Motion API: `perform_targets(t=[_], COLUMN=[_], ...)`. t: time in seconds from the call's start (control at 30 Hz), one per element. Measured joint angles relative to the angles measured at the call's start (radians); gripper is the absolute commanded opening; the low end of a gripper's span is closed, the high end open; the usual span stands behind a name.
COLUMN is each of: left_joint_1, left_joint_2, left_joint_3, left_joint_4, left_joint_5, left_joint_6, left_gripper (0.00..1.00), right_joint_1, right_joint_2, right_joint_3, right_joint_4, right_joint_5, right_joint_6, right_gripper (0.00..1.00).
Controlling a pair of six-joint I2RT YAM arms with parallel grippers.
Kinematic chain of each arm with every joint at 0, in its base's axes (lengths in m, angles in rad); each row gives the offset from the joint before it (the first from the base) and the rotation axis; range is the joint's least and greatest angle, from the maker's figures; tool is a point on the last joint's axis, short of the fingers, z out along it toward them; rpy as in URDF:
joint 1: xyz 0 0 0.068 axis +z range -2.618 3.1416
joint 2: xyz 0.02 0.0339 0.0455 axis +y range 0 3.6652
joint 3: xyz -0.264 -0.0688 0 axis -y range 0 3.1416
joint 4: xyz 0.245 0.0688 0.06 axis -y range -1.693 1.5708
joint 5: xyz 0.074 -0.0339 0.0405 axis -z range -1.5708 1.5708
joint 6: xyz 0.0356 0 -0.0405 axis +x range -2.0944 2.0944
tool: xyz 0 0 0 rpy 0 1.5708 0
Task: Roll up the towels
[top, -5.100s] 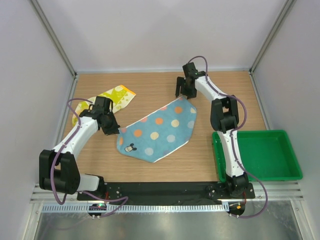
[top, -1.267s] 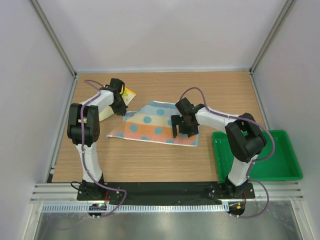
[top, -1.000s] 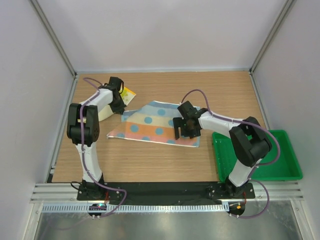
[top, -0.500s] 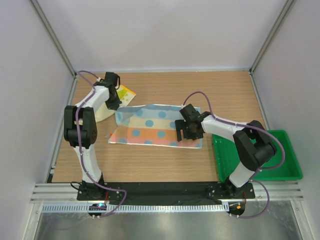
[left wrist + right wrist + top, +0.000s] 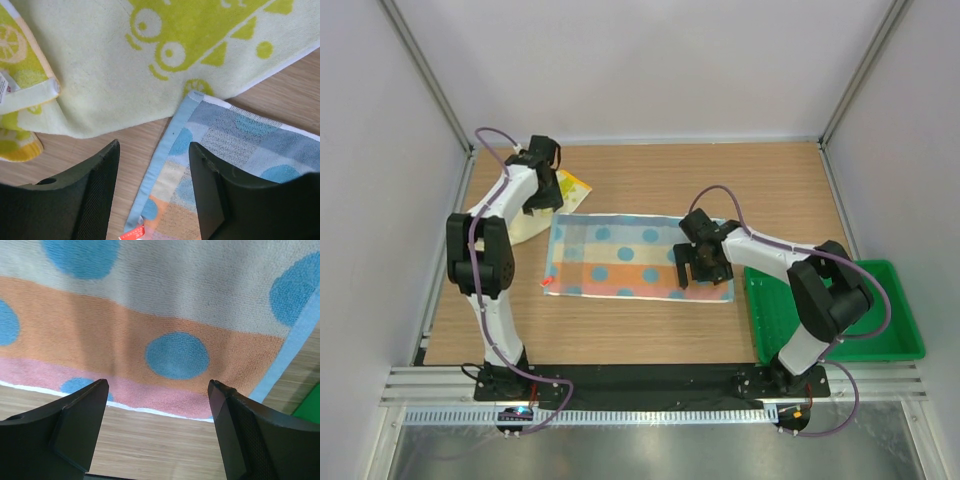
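From above, two towels are counted, neither rolled: the blue towel (image 5: pixel 638 257) is spread flat mid-desk (image 5: pixel 770 190), the yellow towel (image 5: pixel 527 226) at its ten o'clock. At the left wrist, the left hand (image 5: pixel 153 145) is seen open, empty, over the blue corner. At the right wrist, the right hand (image 5: pixel 157 383) is seen open, empty, over the blue hem

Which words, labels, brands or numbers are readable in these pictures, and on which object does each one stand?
No text is readable in any view.
On the white sewn tag of the pale yellow towel with lime-green prints: red marks, too small and cut off to read.
On the small red tag at the edge of the striped towel with blue dots: too small to read.
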Motion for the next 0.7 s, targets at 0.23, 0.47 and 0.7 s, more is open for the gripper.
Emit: perform_targets(t=[0.23, 0.47, 0.7], left_joint_1=[-0.019, -0.150, -0.146], left_joint_2=[-0.232, -0.646, -1.015], left_joint_3=[-0.145, -0.532, -0.872], left_joint_4=[-0.032, -0.021, 0.000], left_joint_5=[0.024, 0.077, 0.103], left_joint_6=[-0.045, -0.166, -0.351], left_gripper=[0.60, 0.51, 0.47], right_joint_1=[0.017, 0.021, 0.027], right_joint_2=[-0.095, -0.369, -0.532], right_joint_3=[0.107, 0.064, -0.088], right_joint_4=[-0.064, -0.024, 0.013], right_joint_5=[0.072, 0.176, 0.139], right_joint_6=[0.015, 0.082, 0.104], right_gripper=[0.88, 0.86, 0.86])
